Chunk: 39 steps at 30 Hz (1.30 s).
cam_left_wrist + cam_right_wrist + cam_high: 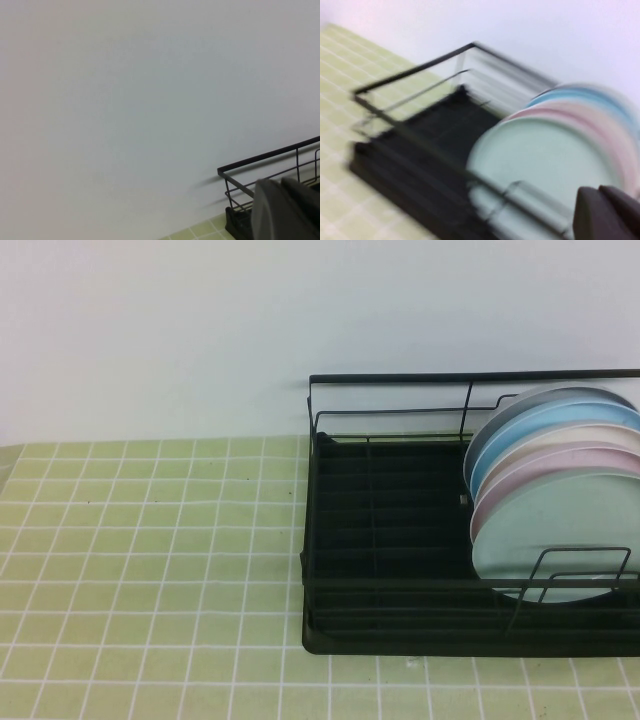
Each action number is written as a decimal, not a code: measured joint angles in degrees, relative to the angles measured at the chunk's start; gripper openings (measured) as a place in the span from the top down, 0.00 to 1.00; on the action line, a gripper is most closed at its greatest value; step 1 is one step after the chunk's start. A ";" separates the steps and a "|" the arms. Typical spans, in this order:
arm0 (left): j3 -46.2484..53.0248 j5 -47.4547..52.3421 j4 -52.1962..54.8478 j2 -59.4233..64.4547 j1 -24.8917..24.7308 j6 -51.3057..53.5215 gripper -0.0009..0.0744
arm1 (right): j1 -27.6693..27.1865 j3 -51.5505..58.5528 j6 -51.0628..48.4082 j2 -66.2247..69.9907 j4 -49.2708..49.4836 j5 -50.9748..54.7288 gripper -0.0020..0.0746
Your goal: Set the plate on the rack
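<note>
The pale mint-green plate (560, 535) stands upright at the front of a row of plates in the black wire rack (390, 585), at the right of the high view. In the right wrist view, blurred, the plate (545, 160) sits behind the rack's front wire (420, 145). My right gripper (600, 191) is shut and empty, well away from the plate. My left gripper (280, 184) is shut and empty, raised well away from the rack. Neither gripper shows in the high view.
Behind the mint plate stand a pink plate (560, 462), a cream one, a sky-blue plate (560, 420) and a grey one. The rack's left half (380, 500) holds no dishes. Green tiled counter (150, 560) lies to the left; a white wall is behind.
</note>
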 joint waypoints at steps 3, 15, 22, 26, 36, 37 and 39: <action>0.00 0.00 0.00 0.00 0.00 0.00 0.99 | 0.00 0.00 -0.68 -3.27 -2.27 -2.70 0.96; 0.00 -0.43 0.00 0.00 0.42 0.00 0.99 | -0.10 15.37 45.91 -13.54 -37.14 -16.55 0.96; 0.00 -1.36 0.00 -0.58 3.29 0.00 0.99 | -0.10 25.32 59.83 -17.92 -42.03 -23.87 0.96; 0.00 -1.92 0.00 -0.83 9.98 0.00 0.99 | -0.10 25.32 59.57 -17.92 -43.73 -17.05 0.96; 0.00 -2.61 -0.63 -1.19 34.44 -2.51 0.99 | -0.10 25.20 59.63 -17.92 -42.77 -12.69 0.96; 0.00 -3.55 -0.63 -1.19 36.14 -4.21 0.99 | -0.10 25.20 59.63 -17.92 -42.77 -12.69 0.96; 0.00 -6.35 -0.63 -1.19 38.65 -6.68 0.99 | -0.10 25.20 59.63 -18.02 -42.77 -12.69 0.96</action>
